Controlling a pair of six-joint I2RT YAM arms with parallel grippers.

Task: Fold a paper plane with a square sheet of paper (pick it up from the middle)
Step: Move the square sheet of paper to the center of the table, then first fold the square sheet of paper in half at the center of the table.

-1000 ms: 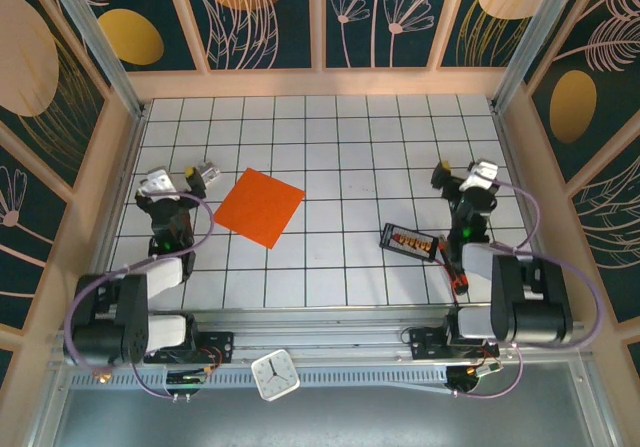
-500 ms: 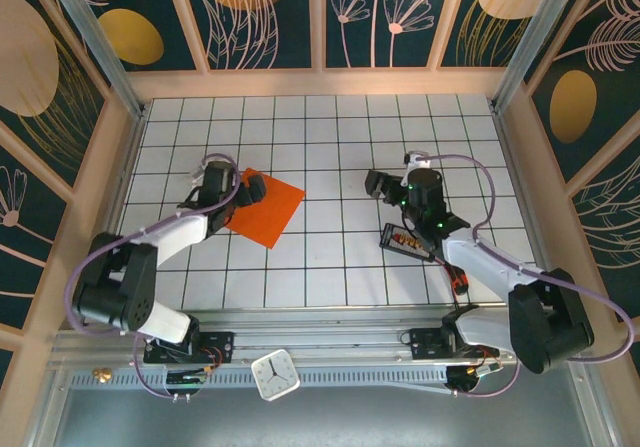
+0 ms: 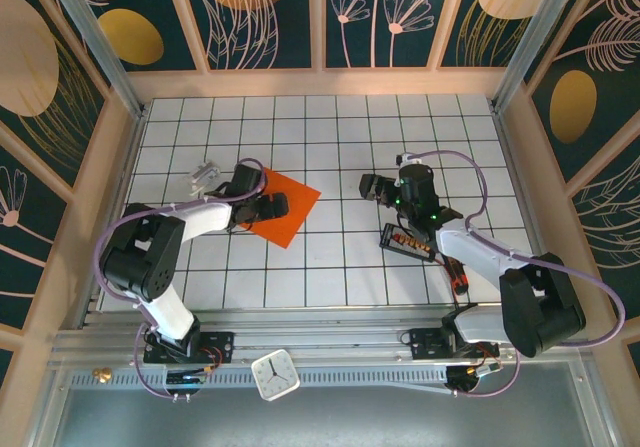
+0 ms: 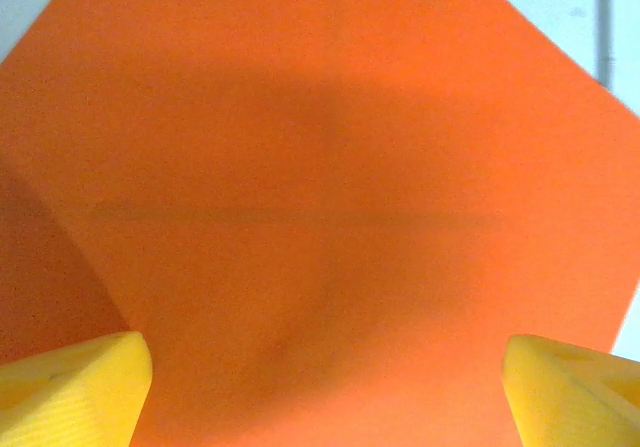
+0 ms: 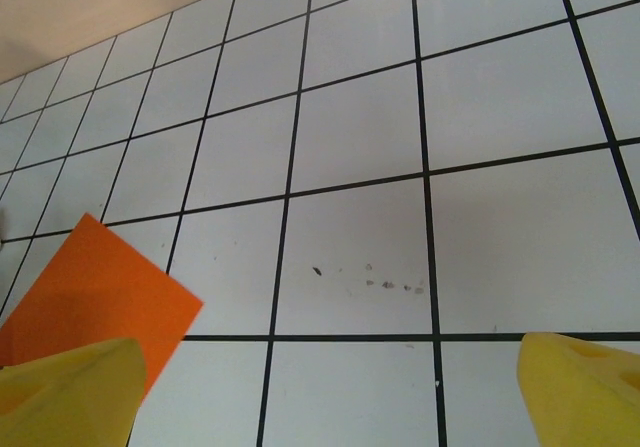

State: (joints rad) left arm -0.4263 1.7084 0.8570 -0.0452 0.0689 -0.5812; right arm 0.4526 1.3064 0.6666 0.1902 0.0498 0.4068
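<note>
The square sheet of paper [image 3: 297,207] is bright orange and lies unfolded on the gridded table [image 3: 330,137], left of centre. My left gripper [image 3: 264,203] is down over its left half. In the left wrist view the sheet [image 4: 320,167] spans almost the whole frame, bowing slightly, and the left gripper [image 4: 325,397] stands open with its yellow fingertips [image 4: 70,392] wide apart on the paper. My right gripper [image 3: 373,187] hovers open right of centre, apart from the sheet. In its wrist view one corner of the sheet [image 5: 95,287] lies left of the gripper [image 5: 330,397]. The paper plane is out of view.
A small silvery-white block [image 3: 205,175] lies just left of the sheet. A black tray [image 3: 408,240] with red-orange bits sits under the right arm, with a red-handled tool [image 3: 456,273] near it. Wooden walls [image 3: 320,82] ring the table. A white clock [image 3: 274,375] sits on the front rail.
The left arm has reached out to the right and come down on the sheet, which has slid a little to the right. The right arm has swung from the right edge towards the centre.
</note>
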